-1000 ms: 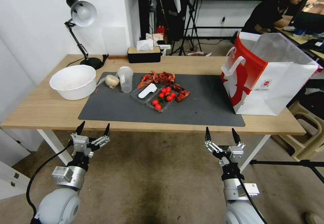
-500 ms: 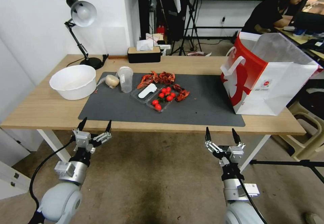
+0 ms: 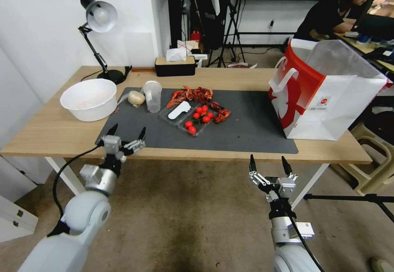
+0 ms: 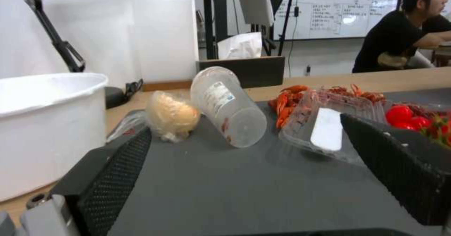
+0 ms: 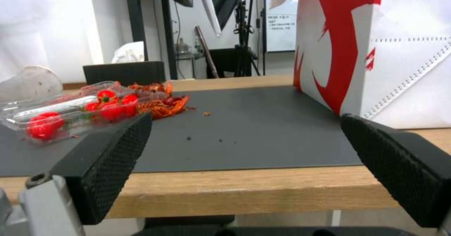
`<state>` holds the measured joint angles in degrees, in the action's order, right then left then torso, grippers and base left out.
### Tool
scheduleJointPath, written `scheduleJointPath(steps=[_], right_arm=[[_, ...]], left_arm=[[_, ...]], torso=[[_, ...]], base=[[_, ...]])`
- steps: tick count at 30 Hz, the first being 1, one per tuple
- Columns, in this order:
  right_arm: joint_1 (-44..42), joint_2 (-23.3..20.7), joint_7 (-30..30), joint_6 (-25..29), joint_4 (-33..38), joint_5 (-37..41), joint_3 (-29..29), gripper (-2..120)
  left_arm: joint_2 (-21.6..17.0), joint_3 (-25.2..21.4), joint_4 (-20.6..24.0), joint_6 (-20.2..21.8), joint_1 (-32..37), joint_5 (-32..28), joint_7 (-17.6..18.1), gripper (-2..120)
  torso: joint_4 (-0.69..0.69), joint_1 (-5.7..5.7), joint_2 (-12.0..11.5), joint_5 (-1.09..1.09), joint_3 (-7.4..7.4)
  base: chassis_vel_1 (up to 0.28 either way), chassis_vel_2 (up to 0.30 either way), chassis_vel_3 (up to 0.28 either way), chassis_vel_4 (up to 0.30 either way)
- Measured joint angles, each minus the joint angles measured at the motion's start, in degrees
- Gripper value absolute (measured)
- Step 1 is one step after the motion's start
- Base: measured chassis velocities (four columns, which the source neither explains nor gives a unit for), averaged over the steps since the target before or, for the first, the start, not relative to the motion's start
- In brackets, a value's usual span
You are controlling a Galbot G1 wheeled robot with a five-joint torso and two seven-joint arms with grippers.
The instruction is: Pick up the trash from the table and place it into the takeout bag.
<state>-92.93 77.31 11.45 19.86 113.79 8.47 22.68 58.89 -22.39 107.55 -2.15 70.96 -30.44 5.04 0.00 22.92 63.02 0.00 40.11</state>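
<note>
Left gripper (image 3: pixel 126 133) jaws apart, empty, over the near left corner of the dark mat (image 3: pixel 246 128). Beyond it: clear plastic cup (image 3: pixel 152 95), with beige lump (image 3: pixel 136 98) just beside it. Takeout bag (image 3: pixel 324 95) upright at table's (image 3: pixel 49 134) right end. Right gripper (image 3: pixel 269 164) jaws apart, empty, in front of the near table edge
</note>
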Motion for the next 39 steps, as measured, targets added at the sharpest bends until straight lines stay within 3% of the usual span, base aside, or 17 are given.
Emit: scheduleJointPath(steps=[9, 19, 25, 34, 39], right_arm=[[0.0, 0.4, 0.1, -0.2, -0.1, -0.4, 0.0, 100], [0.3, 0.8, 0.2, -0.3, -0.2, -1.0, 0.1, 100], [0.5, 0.6, 0.3, -0.5, -0.2, -1.1, 0.0, 100], [0.4, 0.5, 0.3, -0.6, 0.1, -1.2, -0.1, 100], [0.2, 0.3, 0.4, -0.6, 0.3, -1.2, 0.4, 100]], left_arm=[[-3.0, 4.5, -7.7, 3.8, -10.3, -7.5, 0.9, 100], [-3.7, 7.1, -14.4, 8.6, -20.4, -16.6, 2.7, 100], [-2.8, 8.6, -15.9, 13.1, -25.1, -25.4, 6.2, 100], [0.0, 11.3, -20.0, 17.0, -31.0, -32.9, 11.6, 100], [1.3, 12.1, -23.5, 17.2, -33.7, -33.0, 12.6, 100]], torso=[[0.01, 0.0, 0.0, 0.0, 0.0], [0.0, 0.0, 0.0, 0.0, 0.0], [0.01, 0.0, 0.0, 0.01, 0.0], [0.0, 0.0, 0.0, 0.0, 0.0], [0.01, 0.01, 0.0, -0.01, 0.0]], base=[[0.0, 0.0, 0.0, 0.0], [0.0, 0.0, 0.0, 0.0], [0.0, 0.0, 0.0, 0.0], [0.0, 0.0, 0.0, 0.0], [0.0, 0.0, 0.0, 0.0]])
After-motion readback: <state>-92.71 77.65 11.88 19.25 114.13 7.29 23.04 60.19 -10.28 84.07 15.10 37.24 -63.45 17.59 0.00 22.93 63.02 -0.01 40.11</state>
